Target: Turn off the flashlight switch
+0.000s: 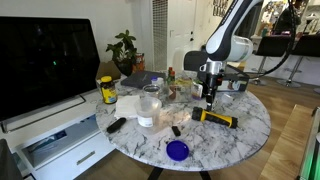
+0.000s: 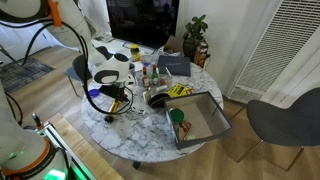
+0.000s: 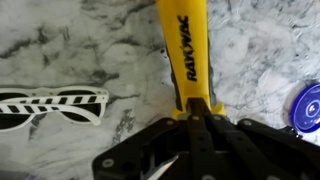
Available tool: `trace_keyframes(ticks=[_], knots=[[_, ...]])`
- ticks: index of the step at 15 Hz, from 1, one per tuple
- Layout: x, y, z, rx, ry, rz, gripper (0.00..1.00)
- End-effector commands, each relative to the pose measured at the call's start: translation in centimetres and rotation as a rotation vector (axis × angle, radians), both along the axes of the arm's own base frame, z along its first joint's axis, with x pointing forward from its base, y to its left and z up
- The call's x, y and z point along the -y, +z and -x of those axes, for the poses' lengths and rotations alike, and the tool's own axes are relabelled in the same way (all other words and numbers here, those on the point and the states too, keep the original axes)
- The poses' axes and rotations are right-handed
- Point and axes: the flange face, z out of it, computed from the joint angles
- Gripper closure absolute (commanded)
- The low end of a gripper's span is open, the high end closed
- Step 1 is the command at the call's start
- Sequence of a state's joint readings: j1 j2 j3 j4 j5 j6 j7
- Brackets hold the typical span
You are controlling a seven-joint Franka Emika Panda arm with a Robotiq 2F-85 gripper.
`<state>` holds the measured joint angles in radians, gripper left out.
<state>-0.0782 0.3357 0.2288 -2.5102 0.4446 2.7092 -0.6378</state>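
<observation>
The flashlight is a slim yellow tube marked RAYOVAC, lying on the marble table. In the wrist view it runs from the top edge down under my gripper. The gripper's fingers are shut together, with their tips resting on the flashlight's near end and hiding that part. In an exterior view the flashlight lies flat near the table's edge and the gripper points straight down at its end. In the other exterior view the gripper is low over the table and the flashlight is partly hidden behind it.
White-framed sunglasses lie beside the flashlight and a blue disc on its other side, also in an exterior view. A yellow-lidded jar, a black remote, a clear cup and a grey tray crowd the round table.
</observation>
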Motion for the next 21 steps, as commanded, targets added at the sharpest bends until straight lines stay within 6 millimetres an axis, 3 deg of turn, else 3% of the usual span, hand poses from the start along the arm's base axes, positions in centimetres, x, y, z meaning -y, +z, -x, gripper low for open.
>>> trace_keyframes(ticks=[1, 15, 21], knots=[[0.0, -0.1, -0.1, -0.015, 0.001, -0.002, 1.0], [-1.1, -1.3, -0.6, -0.06, 0.042, 0.013, 1.0], [-2.1, -3.8, -2.0, -0.17, 0.065, 0.056, 1.0]])
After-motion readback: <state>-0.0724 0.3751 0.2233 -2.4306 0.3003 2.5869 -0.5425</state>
